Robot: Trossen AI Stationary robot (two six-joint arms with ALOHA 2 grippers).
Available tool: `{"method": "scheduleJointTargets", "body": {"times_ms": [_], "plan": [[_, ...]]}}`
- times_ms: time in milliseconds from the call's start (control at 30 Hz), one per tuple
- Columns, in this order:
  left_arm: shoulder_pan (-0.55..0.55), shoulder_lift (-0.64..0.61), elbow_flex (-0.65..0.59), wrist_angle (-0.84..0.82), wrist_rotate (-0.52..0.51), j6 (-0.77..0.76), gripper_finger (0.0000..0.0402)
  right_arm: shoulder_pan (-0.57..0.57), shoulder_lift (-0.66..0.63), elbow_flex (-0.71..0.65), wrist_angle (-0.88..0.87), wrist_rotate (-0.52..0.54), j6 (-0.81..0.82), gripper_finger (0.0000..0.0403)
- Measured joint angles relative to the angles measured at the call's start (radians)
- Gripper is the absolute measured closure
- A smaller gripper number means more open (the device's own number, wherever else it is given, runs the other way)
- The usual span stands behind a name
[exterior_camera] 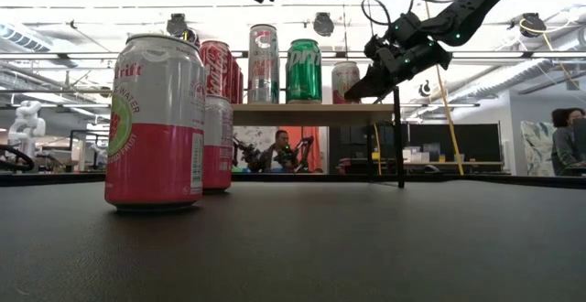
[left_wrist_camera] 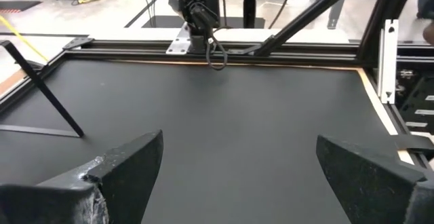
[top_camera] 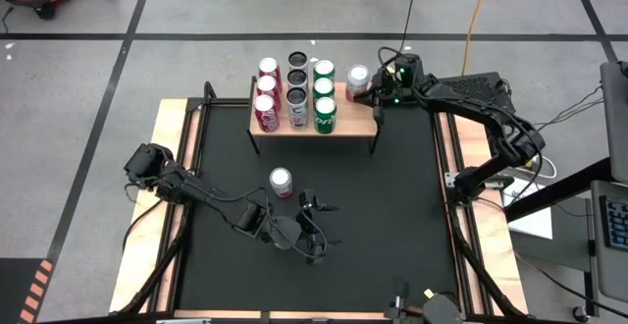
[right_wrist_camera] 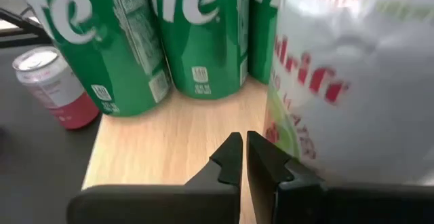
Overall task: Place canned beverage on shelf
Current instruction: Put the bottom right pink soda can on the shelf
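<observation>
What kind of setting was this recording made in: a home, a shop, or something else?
Most likely a robotics lab or workshop. A framed black work table stands on taped concrete floor, the low view shows open ceiling ducts and a seated person beside another robot arm, and cables trail across the floor.

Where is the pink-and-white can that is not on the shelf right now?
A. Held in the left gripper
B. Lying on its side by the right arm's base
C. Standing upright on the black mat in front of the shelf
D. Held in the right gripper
C: the pink-and-white can stands upright on the black mat, apart from both grippers, in front of the shelf.
</observation>
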Motion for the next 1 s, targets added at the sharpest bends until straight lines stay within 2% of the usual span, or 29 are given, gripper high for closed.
{"method": "scheduleJointTargets", "body": {"times_ms": [1000], "plan": [[0.003,0.000,0.000,-0.006,0.005,0.001,0.0013,-0.007,0.017,0.000,0.036,0.015,-0.013,0.0403]]}}
